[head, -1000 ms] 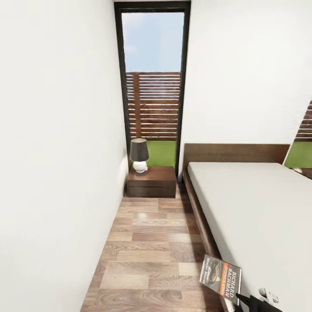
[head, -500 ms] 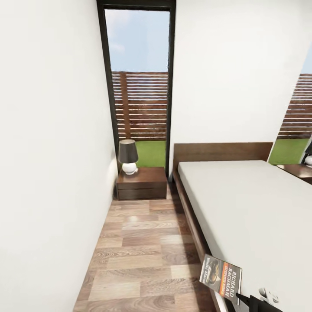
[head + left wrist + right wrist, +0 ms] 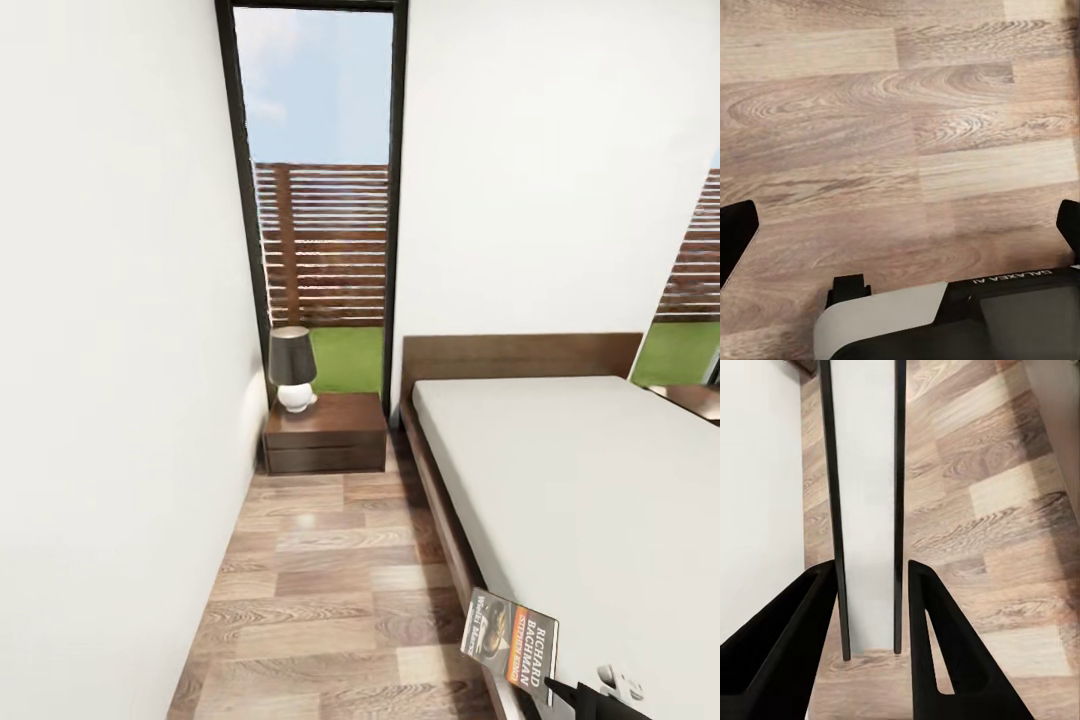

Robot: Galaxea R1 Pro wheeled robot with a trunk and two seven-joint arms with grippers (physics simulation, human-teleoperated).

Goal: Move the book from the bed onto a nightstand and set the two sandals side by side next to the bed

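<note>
Right jaws clamping book (image 3: 868, 510), cover (image 3: 512, 640) head-view

Floor (image 3: 330, 590) is light-brown wood plank with heavy swirly grain and a soft sheen, you can see a bright reflection patch on it. Nightstand (image 3: 326, 432) looks like dark reddish-brown wood, pretty glossy on top. Bed frame (image 3: 440, 510) and headboard (image 3: 520, 355) are flat brown wood, more matt. Mattress (image 3: 590, 490) is plain white, smooth, no texture at all. Walls (image 3: 120, 350) are matt white. Lamp (image 3: 292, 368) has a dark matt shade on a shiny white base. Between the right gripper (image 3: 874, 607) fingers (image 3: 937, 660), which look like matt black plastic, sits the book (image 3: 510, 640): smooth pale page edge, thin dark covers, printed front cover slightly glossy.
</note>
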